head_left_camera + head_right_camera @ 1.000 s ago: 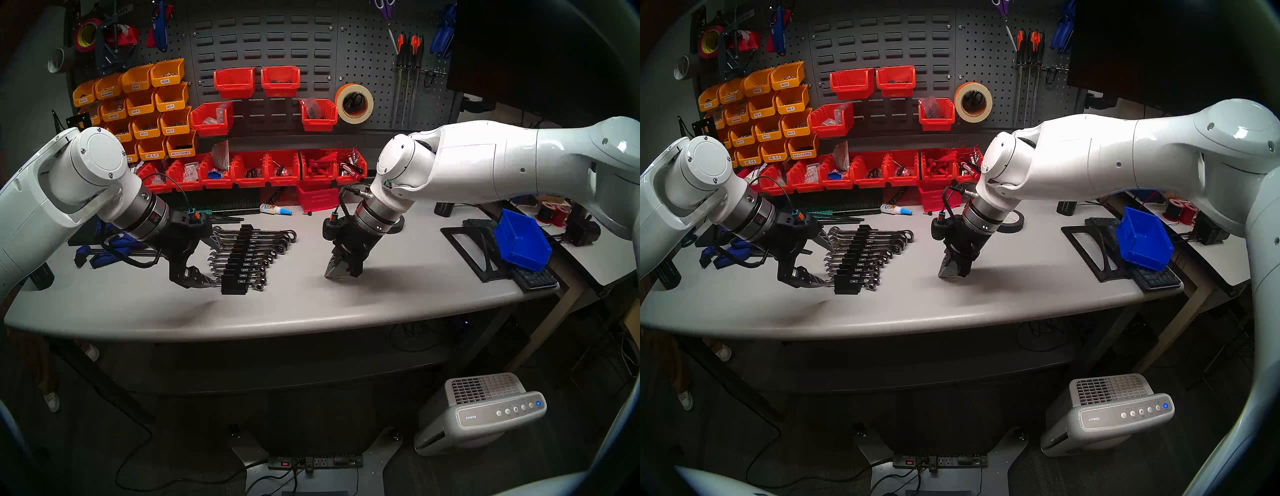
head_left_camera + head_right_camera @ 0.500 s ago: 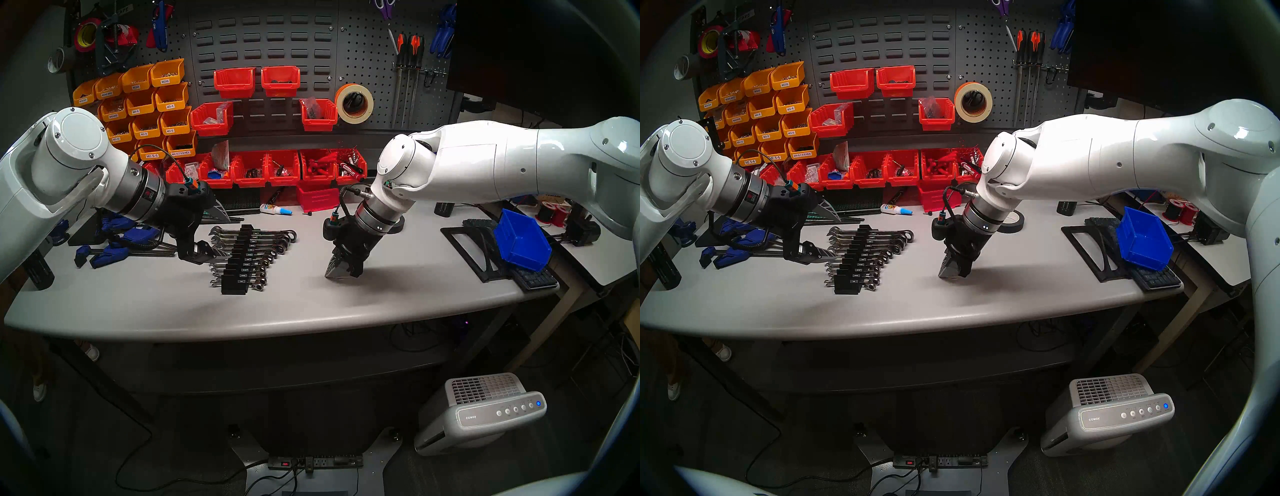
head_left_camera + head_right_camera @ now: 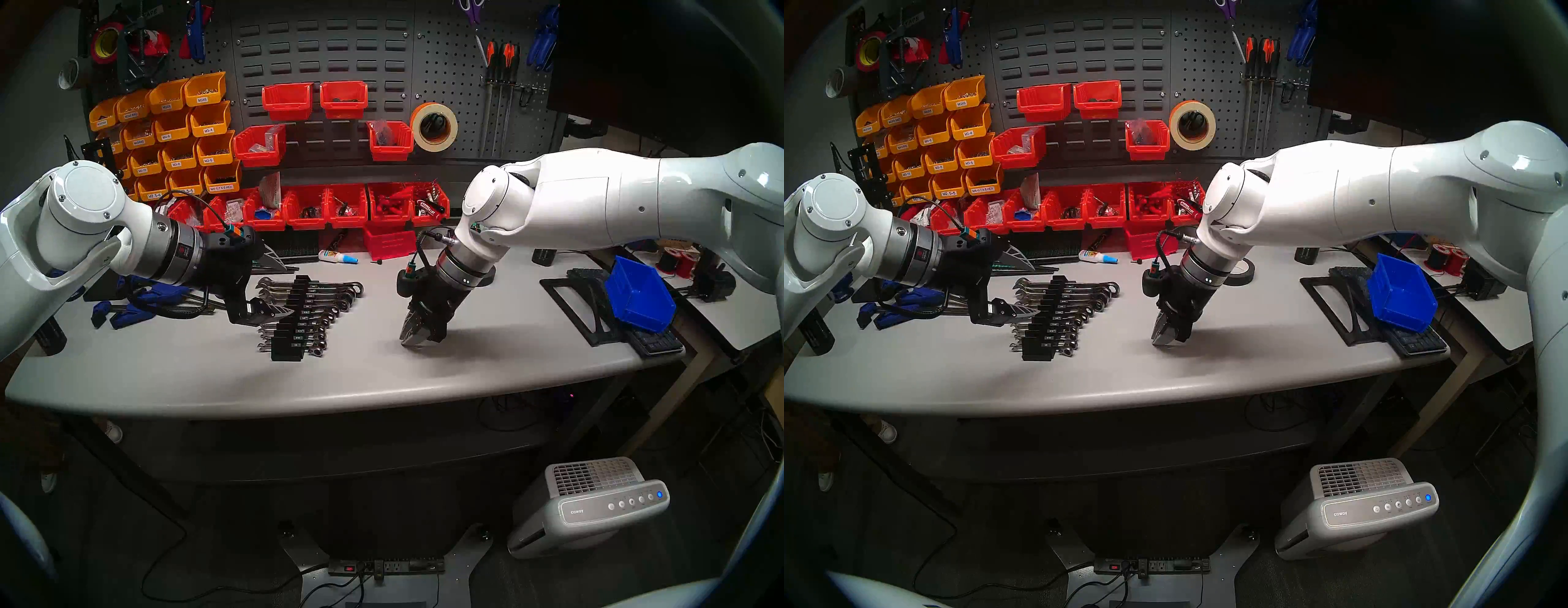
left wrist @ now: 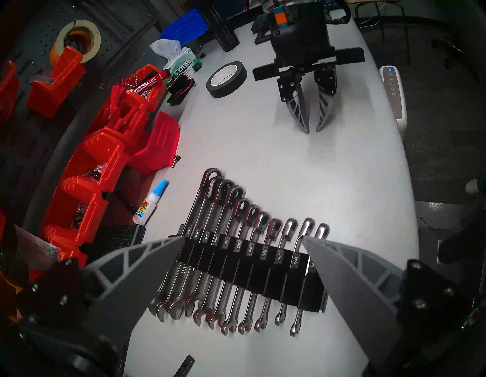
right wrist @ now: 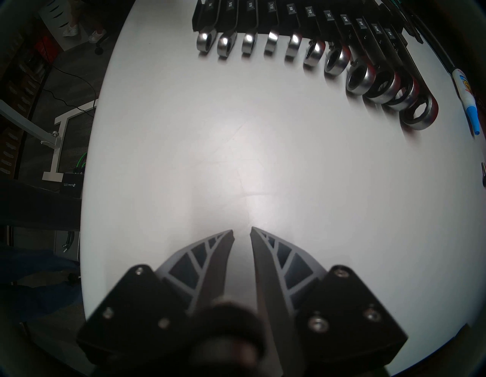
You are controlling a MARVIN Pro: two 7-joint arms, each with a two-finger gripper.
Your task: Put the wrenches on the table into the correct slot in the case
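while every wrench sits racked, both hands hang empty

while the eleven chrome wrenches point(image 4: 231, 258) all lie seated side by side in the black wrench rack point(image 4: 252, 268), ring ends toward the right arm and open ends toward the left arm, no loose wrench shows on the grey tabletop point(image 3: 382, 373). the rack lies left of centre, its white size labels facing up. the left hand point(image 4: 242, 241) hovers over the rack's open-end side, fingers spread wide apart and gripping nothing. the right hand point(image 5: 242, 231) points steeply down at bare tabletop well to the right of the rack, its fingertips point(image 5: 228, 234) parted by a narrow gap with nothing between them. a glue bottle point(image 3: 337, 256) lies behind the rack, near the red bins point(image 3: 322, 206).
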